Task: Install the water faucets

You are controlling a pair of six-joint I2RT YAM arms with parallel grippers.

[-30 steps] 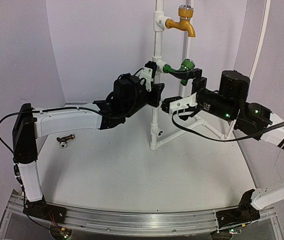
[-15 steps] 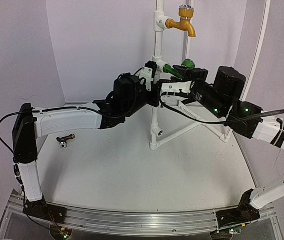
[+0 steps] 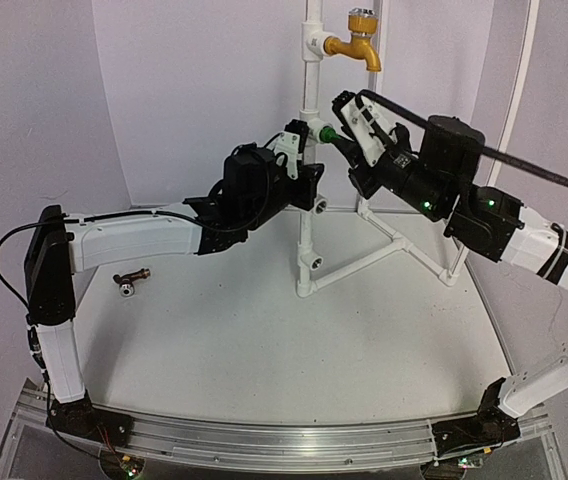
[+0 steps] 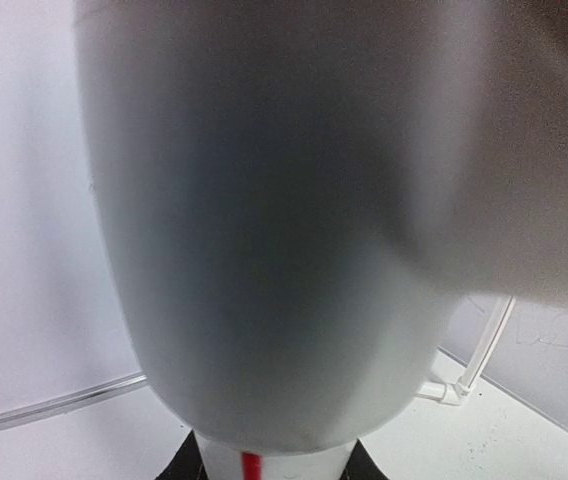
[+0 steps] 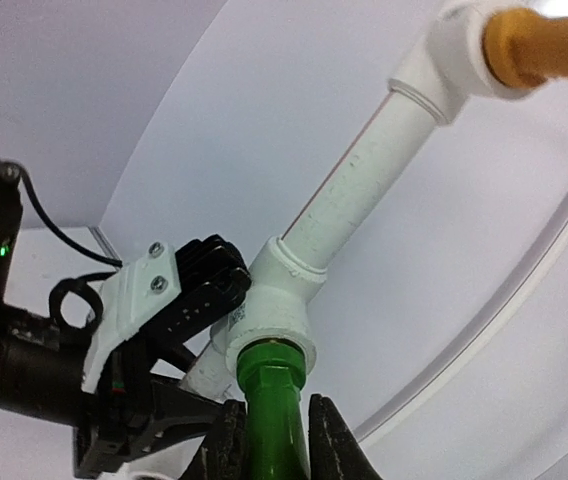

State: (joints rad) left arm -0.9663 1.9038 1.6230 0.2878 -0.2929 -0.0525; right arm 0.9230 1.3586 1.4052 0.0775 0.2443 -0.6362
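Note:
The green water faucet [image 5: 274, 410] sits with its threaded end in the middle socket [image 5: 276, 300] of the white pipe stand [image 3: 307, 230]. My right gripper [image 5: 276, 445] is shut on the faucet's body, a dark finger on each side. From above, only the faucet's neck [image 3: 331, 135] shows beside the right gripper [image 3: 352, 132]; its cap is hidden. My left gripper [image 3: 307, 182] is shut on the stand's upright pipe, which fills the left wrist view [image 4: 264, 220]. The dark brown water faucet [image 3: 131, 279] lies on the table at the left.
A yellow-orange faucet [image 3: 355, 44] is fixed at the top of the stand. The stand's slanted legs [image 3: 404, 245] reach back to the right, and an open lower socket [image 3: 316, 264] faces forward. A thin white tube [image 3: 520, 80] runs up the right wall.
My right gripper swung up from below the green faucet, turned, and shut on its body. The stand shifted slightly left. The left arm kept its hold.

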